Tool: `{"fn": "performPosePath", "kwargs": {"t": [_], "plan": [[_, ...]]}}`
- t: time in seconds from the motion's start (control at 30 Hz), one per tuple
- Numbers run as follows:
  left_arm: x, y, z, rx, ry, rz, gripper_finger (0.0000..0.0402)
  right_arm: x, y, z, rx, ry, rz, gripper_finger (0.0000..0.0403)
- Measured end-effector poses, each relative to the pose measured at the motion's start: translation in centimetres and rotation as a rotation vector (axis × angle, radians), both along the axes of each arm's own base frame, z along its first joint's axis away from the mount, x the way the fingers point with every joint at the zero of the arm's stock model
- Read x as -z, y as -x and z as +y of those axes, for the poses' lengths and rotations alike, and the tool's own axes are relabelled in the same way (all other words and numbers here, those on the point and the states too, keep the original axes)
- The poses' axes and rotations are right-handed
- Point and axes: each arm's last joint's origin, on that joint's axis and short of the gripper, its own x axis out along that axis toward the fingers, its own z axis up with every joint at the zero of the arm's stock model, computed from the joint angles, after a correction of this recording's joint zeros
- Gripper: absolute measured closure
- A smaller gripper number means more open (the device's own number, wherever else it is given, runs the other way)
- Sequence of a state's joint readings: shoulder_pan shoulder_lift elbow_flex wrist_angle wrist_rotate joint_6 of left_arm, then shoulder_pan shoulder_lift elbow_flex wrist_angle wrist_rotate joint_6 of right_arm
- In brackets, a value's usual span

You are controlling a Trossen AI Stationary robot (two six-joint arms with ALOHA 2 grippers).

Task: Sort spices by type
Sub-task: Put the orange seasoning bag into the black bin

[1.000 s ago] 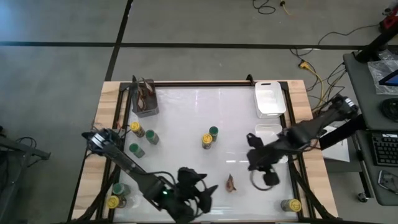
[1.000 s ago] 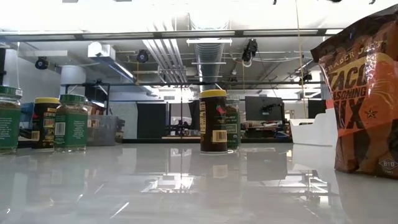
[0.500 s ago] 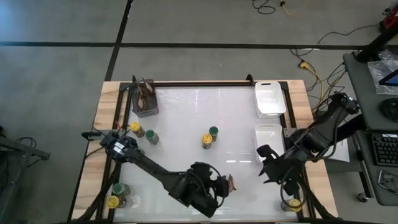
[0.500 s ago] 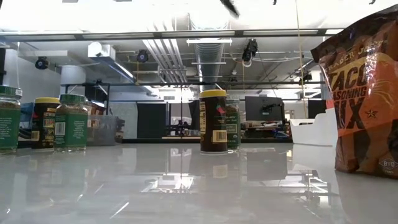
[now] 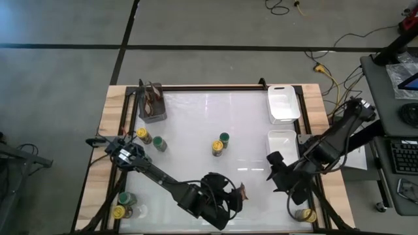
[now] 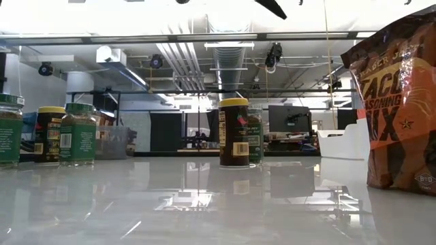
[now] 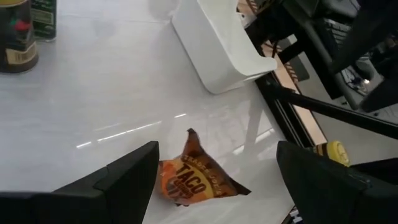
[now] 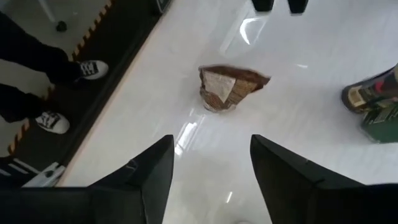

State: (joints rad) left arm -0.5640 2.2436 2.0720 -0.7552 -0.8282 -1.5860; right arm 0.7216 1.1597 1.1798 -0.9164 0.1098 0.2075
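1. Left gripper [image 5: 230, 199] coming down, still high over the glossy white table [image 5: 196, 117] near the front edge, fingers [image 7: 124, 180] spread wide, nothing between them.
2. Right under and ahead of it: a crumpled orange-brown taco seasoning packet [image 7: 189, 177], standing upright on the table, not touched.
3. Right gripper [image 5: 277, 179] hanging above the table's front right, close to the nearer of two white rectangular plastic trays [image 5: 282, 142]; fingers [image 8: 149, 174] apart, empty.
4. Small round clear spice jars scattered: a yellow-lidded jar [image 5: 217, 147] touching a green-lidded jar [image 5: 224, 138] mid-table.
5. Another yellow-lidded one [image 5: 142, 134] and a green-lidded one [image 5: 159, 144] at the left, near a grey square bin of brown packets [image 5: 154, 104].
6. Front left corner: a green lid [image 5: 124, 198] and a yellow lid [image 5: 118, 211] close together.
7. Front right corner: a lone yellow-lidded jar [image 5: 305, 214], just beside the right arm.
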Motion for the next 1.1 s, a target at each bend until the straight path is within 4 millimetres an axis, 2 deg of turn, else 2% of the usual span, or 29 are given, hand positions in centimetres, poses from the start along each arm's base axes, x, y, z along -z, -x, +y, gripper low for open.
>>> {"fn": "performPosePath", "kwargs": {"t": [0.17, 0.4, 0.47, 0.6, 1.1], "plan": [[1.1, -1.1, -0.1, -0.011, -0.011, -0.001, 0.0092, 1.0, -0.2, 0.2, 0.021, 0.008, 0.031, 0.0197], [3.2, -4.5, -0.4, 0.001, -0.061, 0.020, 0.0093, 1.6, -0.5, 0.4, 0.060, 0.014, 0.049, 0.0197], [4.5, -5.0, -0.2, -0.015, -0.038, 0.042, 0.0093, 1.6, -0.5, 0.4, 0.077, 0.007, 0.056, 0.0197], [6.5, -4.7, 0.2, -0.065, 0.069, 0.065, 0.0093, 1.7, -0.5, 0.4, 0.111, -0.008, 0.069, 0.0197], [6.3, -4.4, -0.3, -0.015, 0.081, 0.095, 0.0104, 2.4, -0.5, 0.3, 0.184, -0.030, 0.096, 0.0197]]}}
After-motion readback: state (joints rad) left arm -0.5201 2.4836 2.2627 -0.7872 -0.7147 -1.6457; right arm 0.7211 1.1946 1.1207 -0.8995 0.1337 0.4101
